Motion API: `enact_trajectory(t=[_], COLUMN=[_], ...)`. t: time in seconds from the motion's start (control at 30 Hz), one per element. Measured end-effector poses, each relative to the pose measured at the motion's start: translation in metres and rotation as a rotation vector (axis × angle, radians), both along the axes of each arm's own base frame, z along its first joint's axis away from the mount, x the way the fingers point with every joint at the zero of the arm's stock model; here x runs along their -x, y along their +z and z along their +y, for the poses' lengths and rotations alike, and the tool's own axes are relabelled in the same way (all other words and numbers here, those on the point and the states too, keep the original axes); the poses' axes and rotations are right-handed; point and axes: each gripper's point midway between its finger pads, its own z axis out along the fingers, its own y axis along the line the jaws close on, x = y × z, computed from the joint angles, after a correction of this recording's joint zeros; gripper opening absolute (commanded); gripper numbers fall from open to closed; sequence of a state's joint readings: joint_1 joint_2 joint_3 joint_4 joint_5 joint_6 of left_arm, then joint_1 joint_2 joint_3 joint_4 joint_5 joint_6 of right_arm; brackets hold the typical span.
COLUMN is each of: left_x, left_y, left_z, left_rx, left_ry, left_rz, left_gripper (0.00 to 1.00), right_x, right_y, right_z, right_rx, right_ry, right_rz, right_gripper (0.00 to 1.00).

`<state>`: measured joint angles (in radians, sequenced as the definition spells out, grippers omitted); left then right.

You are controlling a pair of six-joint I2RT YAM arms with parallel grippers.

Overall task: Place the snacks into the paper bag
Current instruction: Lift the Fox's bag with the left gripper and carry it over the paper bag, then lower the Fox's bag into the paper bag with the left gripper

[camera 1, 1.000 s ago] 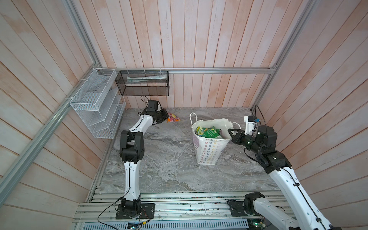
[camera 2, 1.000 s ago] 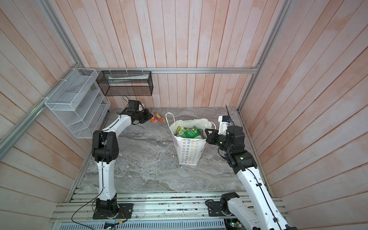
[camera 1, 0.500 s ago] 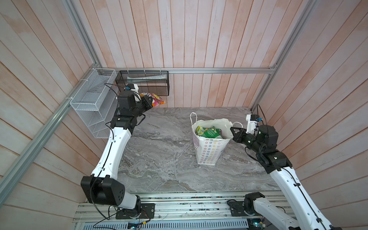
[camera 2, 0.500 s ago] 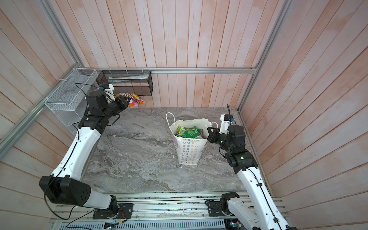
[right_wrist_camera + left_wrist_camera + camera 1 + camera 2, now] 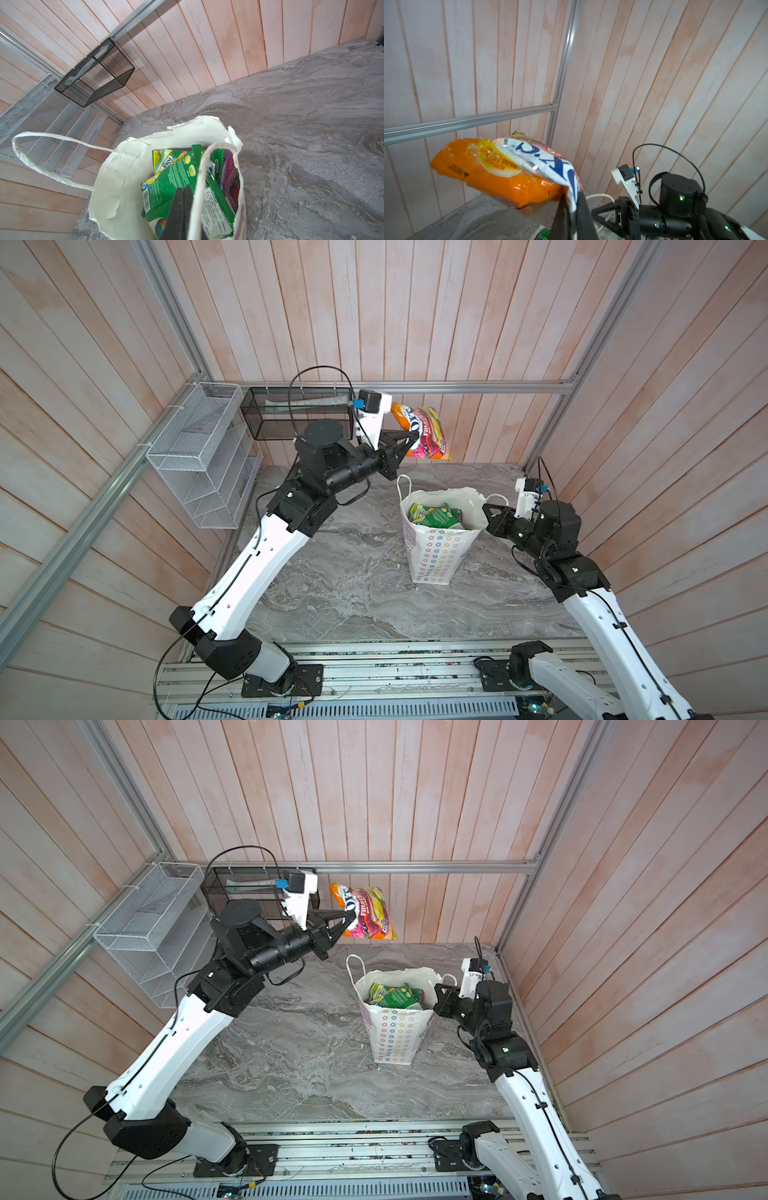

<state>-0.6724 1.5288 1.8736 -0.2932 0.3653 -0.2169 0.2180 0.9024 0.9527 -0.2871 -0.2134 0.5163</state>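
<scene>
Packet [image 5: 426,433] short of the bag [image 5: 436,560]
My left gripper [image 5: 413,439] pinches just its edge; it could slip. Right gripper [image 5: 486,510] closed beside the bag.

Pinkish plank walls [image 5: 415,302] surround a grey marbled floor [image 5: 353,597].

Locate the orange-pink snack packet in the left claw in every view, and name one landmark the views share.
Top view: orange-pink packet upper middle, in front of the back wall.
Top view: upper middle again, just below the rail.
Left wrist: close up, pinched by its white end.
Right wrist: not in it.
Shared landmark: aluminium wall rail.
</scene>
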Motion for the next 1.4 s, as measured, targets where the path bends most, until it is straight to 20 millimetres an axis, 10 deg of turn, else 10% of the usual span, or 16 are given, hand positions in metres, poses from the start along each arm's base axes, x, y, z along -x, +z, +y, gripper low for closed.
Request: enact_trajectory(t=[0.2, 0.47, 0.9, 1.2, 1.4], left_x=[-0.006, -0.007, 0.0, -0.003, -0.007], left_y=[-0.077, -0.156, -0.202, -0.212, -0.219], left_z=[-0.057, -0.081, -0.093, -0.092, -0.075], left_rx=[-0.153, -0.295, -0.355, -0.364, -0.399], left_ry=[-0.137, -0.28, -0.39, -0.377, -0.27], left_rz=[0.082, 0.164, 0.204, 0.23, 0.244], left_gripper=[0.0, 0.0, 0.02, 0.37, 0.4], right_x=[-0.001, -0.002, -0.003, -0.003, -0.005], right_y=[-0.001, -0.003, -0.004, -0.004, -0.006], right_z=[0.0, 0.0, 0.0, 0.0, 0.0], right_rx=[0.002, 0.003, 0.001, 0.001, 0.003], right_ry=[-0.003, -0.003, -0.004, -0.004, -0.004], right_rz=[0.003, 0.01, 0.013, 0.012, 0.02], right_gripper=[0.0, 0.0, 0.0, 0.0, 0.0])
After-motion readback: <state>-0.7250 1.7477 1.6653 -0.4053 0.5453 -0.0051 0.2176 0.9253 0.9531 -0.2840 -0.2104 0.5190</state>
